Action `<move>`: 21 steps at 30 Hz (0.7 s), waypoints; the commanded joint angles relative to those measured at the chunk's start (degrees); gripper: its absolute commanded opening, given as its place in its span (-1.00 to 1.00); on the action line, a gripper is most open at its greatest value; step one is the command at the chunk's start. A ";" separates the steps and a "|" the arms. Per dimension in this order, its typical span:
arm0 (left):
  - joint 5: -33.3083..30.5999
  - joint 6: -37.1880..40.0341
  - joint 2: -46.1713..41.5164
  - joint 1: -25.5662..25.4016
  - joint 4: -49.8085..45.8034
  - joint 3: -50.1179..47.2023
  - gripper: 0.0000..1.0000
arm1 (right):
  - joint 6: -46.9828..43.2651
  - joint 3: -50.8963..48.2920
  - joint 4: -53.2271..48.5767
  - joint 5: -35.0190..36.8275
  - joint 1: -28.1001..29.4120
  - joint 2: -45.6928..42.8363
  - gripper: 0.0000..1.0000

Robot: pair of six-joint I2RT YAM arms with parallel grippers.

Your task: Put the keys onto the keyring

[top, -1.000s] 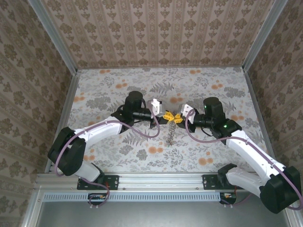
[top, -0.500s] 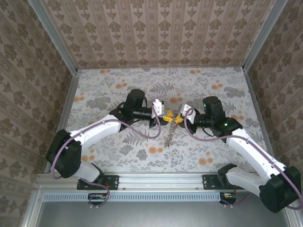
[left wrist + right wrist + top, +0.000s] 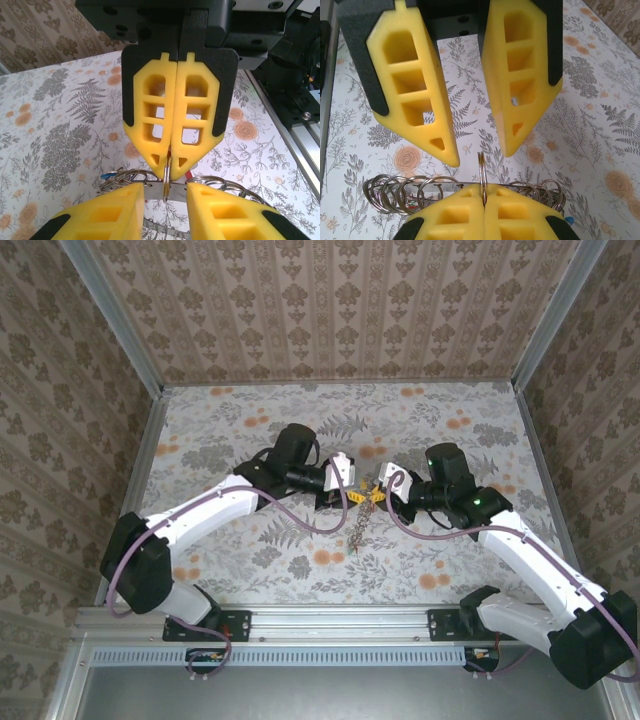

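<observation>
The keyring (image 3: 357,525) hangs as a chain-textured loop between the two grippers, above the flowered table. Its flat band (image 3: 152,190) carries several small split rings. My right gripper (image 3: 483,189) is shut on one upright small ring (image 3: 481,165); the left wrist view shows that gripper (image 3: 170,167) pinching the ring from above. My left gripper (image 3: 165,187) is open, a pad on each side of that ring and not touching it. In the right wrist view it (image 3: 481,152) hangs open above the ring. The keys are mostly hidden: a blue tag (image 3: 107,175) and a red tag (image 3: 190,173) peek out.
The two grippers (image 3: 352,492) (image 3: 374,492) meet tip to tip at mid-table. A metal frame rail (image 3: 300,135) runs along the table's edge, and wallpapered walls (image 3: 330,310) enclose the table on three sides.
My left gripper has opened and turned a little. The right gripper has closed fully on the small ring. The hanging keyring swung slightly.
</observation>
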 commanded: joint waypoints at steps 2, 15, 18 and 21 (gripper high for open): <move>0.63 2.10 1.27 -0.68 -3.27 2.82 -0.44 | -0.15 2.30 1.52 -0.05 0.59 -0.27 -1.00; -1.29 3.04 2.35 -1.62 -4.23 4.48 -1.00 | -0.47 2.99 0.48 0.68 1.38 -0.31 -1.00; -1.65 3.31 1.94 -1.47 -4.56 4.09 -1.00 | -1.50 2.48 -0.37 2.55 1.37 -0.78 -0.95; 1.15 0.57 0.39 -0.40 0.60 1.49 -1.00 | -1.82 0.64 0.46 3.60 1.26 -1.46 -0.83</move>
